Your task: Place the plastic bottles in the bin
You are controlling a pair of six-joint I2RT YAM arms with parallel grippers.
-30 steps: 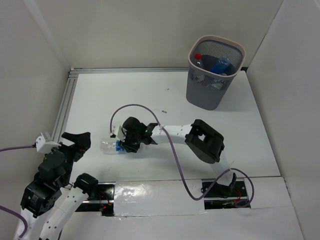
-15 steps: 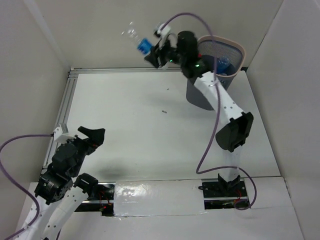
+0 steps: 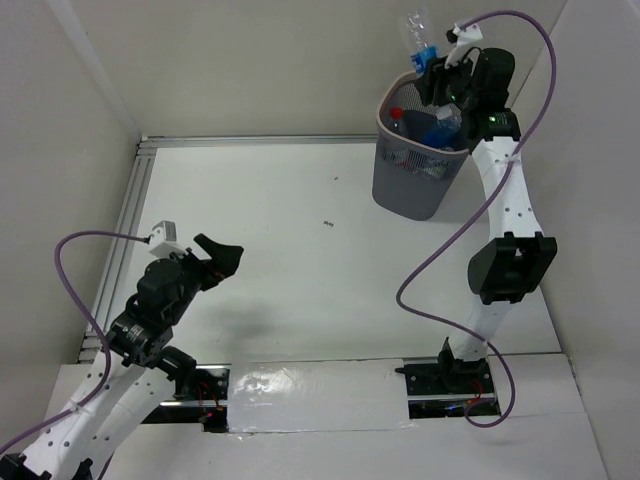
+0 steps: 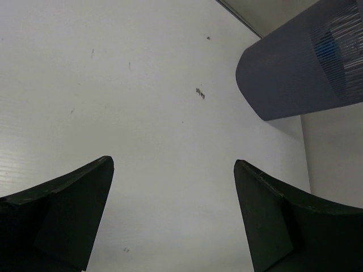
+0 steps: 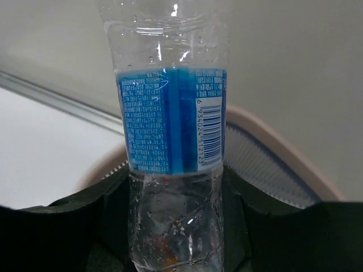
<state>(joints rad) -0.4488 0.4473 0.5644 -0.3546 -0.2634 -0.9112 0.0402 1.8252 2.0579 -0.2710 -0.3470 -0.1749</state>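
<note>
The right gripper (image 3: 434, 72) is raised over the far rim of a tall grey mesh bin with a pale pink rim (image 3: 410, 185). Its two black fingers (image 5: 116, 212) are clamped on the lower body of a clear plastic bottle with a blue label (image 3: 420, 42). The bottle stands up out of the fingers, one pressed against each side, label above them. Inside the bin lie a red-capped bottle (image 3: 397, 118) and a blue bottle (image 3: 440, 130). The left gripper (image 3: 218, 258) hovers over the white table (image 3: 300, 200) near its front left, fingers spread wide apart, holding nothing.
</note>
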